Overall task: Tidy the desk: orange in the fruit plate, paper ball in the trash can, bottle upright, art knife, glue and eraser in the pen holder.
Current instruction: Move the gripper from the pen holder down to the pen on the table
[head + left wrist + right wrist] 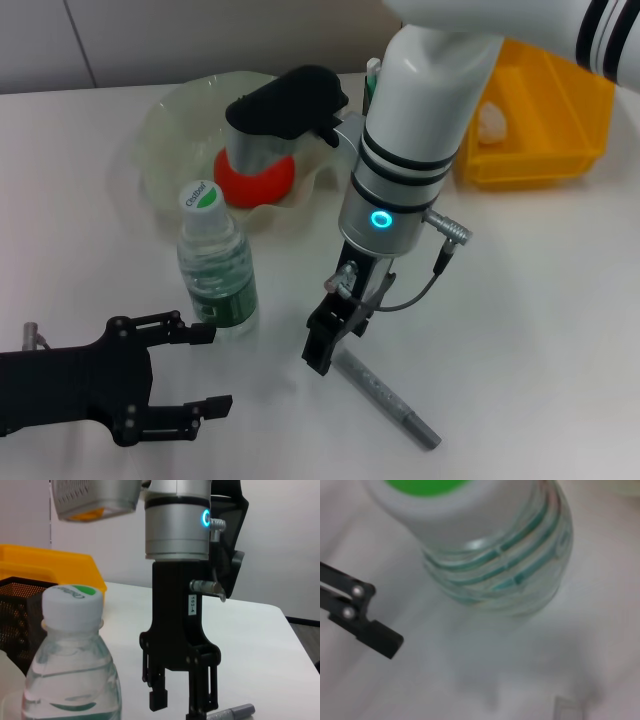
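A clear water bottle (216,262) with a white and green cap stands upright on the white desk; it also shows in the left wrist view (72,665) and the right wrist view (492,545). My left gripper (212,371) is open just in front of the bottle, one fingertip (203,335) near its base. My right gripper (322,348) points down, open, with its fingertips (158,700) beside the end of the grey art knife (388,395), which lies flat on the desk. The orange (256,177) sits in the pale fruit plate (175,110). Glue and eraser are out of view.
A yellow bin (545,120) stands at the back right with something white (490,122) inside. A black mesh pen holder (15,620) shows in the left wrist view in front of the bin. My right arm's body hides part of the plate.
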You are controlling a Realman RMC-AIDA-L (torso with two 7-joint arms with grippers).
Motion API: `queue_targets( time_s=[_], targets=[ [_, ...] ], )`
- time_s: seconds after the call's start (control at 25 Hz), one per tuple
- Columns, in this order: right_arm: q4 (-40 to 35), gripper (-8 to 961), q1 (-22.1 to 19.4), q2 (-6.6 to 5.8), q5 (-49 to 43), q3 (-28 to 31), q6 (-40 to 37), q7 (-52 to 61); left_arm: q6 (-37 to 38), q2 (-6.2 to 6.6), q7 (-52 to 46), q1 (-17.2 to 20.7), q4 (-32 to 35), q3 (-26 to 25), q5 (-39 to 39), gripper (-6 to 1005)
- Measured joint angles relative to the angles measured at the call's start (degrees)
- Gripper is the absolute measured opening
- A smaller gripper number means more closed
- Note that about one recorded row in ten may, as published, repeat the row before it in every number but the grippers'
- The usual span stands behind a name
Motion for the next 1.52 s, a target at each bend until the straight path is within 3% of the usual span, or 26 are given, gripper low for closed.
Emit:
queue_targets(
  time_s=[0.4,0.56,1.24,1.36,1.52],
  targets=[
    [1.09,639,-0.83,0.0,1.54,-2.15,2.69,0.03,-0.55,-0.1,0.05,0.0,0.0,-0.14,-0.04,788],
    [1.25,621,-0.87,0.0,3.32,-5.82,3.92,-0.03,-0.7,-0.14,0.05,-0.01,0.0,-0.14,-0.17,788],
    [1.73,542,-1.08,0.0,4.2,-6.65,3.85,0.0,-1.07,-0.24,0.05,-0.01,0.0,-0.12,-0.5,788],
    [1.82,305,-1.08,0.0,4.2,-6.69,3.84,0.0,-1.08,-0.26,0.05,0.0,0.0,-0.14,-0.55,788],
    [1.83,307,-1.08,0.0,4.78,-7.12,3.87,-0.02,-1.12,-0.27,0.05,-0.02,0.01,-0.14,-0.57,788]
  ],
)
